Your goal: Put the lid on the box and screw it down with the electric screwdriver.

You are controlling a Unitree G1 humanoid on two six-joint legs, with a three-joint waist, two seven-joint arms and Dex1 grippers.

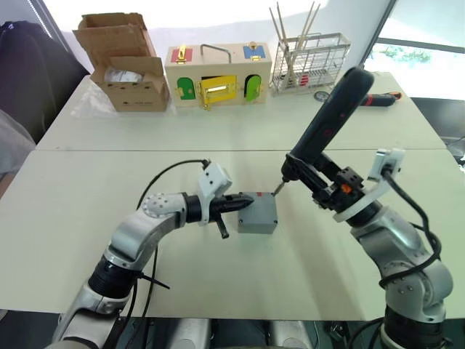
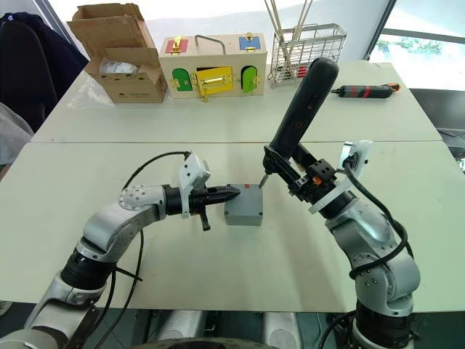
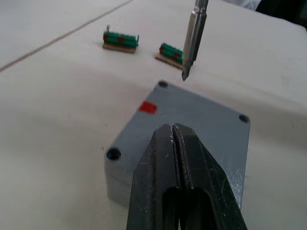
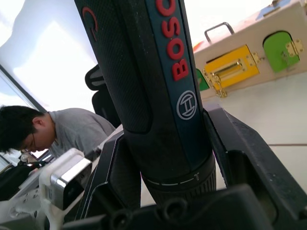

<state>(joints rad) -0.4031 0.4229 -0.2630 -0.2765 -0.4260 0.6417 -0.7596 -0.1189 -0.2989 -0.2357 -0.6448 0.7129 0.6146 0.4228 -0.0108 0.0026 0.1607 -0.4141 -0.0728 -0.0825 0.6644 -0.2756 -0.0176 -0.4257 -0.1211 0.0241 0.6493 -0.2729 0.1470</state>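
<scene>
— Where does the work stand?

— The small grey plastic box sits near the middle of the pale table, with the shallow grey square lid already on top, a red mark near one edge, screw holes at the corners. The left gripper lies low, its two black fingers pressed together with nothing between them, tips at the lid's left side.

— And the right?

— The right gripper is clamped around the thick black cylindrical electric screwdriver, which leans steeply, handle up and away. Its metal bit hangs just above the lid's far corner hole; I cannot tell if it touches.

— Anything crowding it?

— Two small green terminal blocks lie on the table just beyond the box, behind the bit. Well apart, along the far edge: an open brown cardboard box, a wooden box with coloured doors and a wire handle, a wire rack holding thin sticks, and a slim red-and-black screwdriver lying flat. The left arm's black cable loops over the tabletop beside the arm.

— Anyone about?

— A person in a grey top bends forward off to the side, beside a dark chair.
</scene>
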